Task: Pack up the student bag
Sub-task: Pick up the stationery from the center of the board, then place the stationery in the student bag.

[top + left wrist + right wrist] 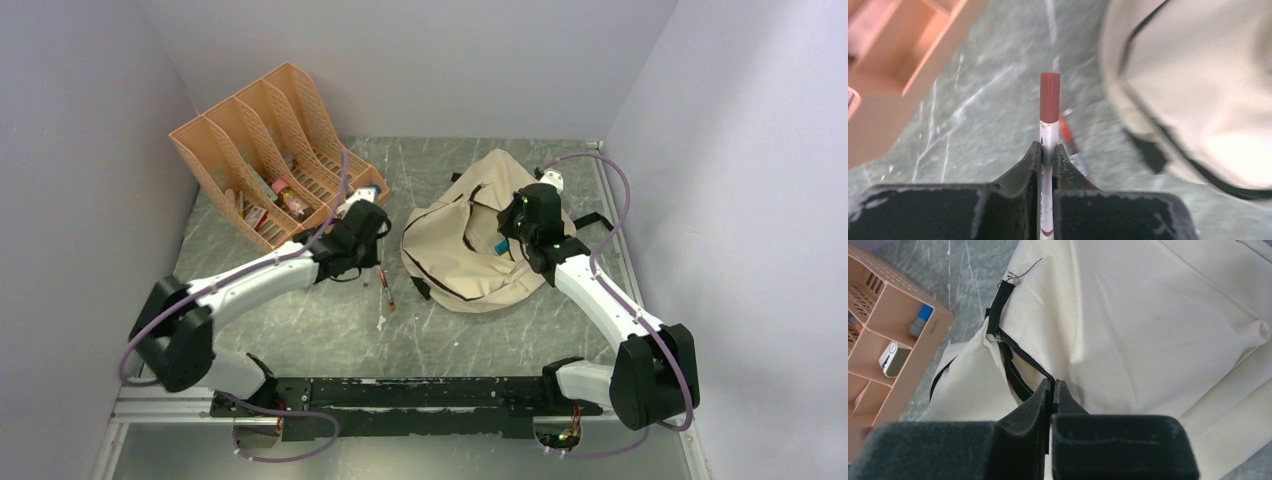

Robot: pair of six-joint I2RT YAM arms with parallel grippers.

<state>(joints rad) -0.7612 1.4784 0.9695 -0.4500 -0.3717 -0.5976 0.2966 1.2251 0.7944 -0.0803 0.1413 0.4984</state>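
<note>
Left gripper (pixel 1049 150) fills the bottom of its wrist view, fingers pressed onto a white marker (pixel 1050 100) with a dark red cap. The cap end sticks out past the fingertips. Under it I see a second pen (pixel 1068 140), reddish, lying on the grey marbled table (pixel 973 100). Right gripper (pixel 1053 386) is pinched tight on the black zipper edge of the student bag (pixel 1148 315), cream fabric all around the fingers. From the top view the bag sits on the right half of the table, its mouth open under the right gripper, with pale beige lining and a bit of blue showing inside. Black straps trail from its sides. Left gripper hangs between the bag and the orange file organizer (pixel 265 150), which stands at the far left with a few small items in its slots. The pen lies just nearer me than the left gripper, apart from the bag.
</note>
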